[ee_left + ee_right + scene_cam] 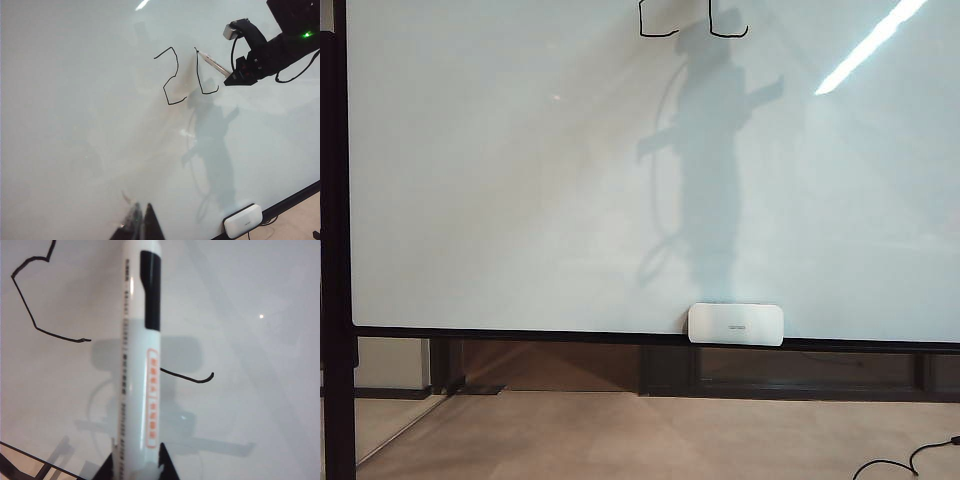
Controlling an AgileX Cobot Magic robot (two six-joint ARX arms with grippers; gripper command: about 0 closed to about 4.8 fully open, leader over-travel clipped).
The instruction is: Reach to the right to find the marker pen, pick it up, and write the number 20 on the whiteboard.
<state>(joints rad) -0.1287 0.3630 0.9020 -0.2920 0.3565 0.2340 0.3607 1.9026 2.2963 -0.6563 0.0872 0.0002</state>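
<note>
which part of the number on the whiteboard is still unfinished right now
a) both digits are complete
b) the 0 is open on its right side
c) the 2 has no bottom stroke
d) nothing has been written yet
b: in the left wrist view the 2 is whole, while the 0 has only its left side and bottom, with the marker pen in the right hand touching its top on the whiteboard.

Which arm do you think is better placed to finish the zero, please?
Right: the right gripper holds the marker pen with its tip at the unfinished zero on the whiteboard. The left gripper hangs lower, holding nothing.
</note>
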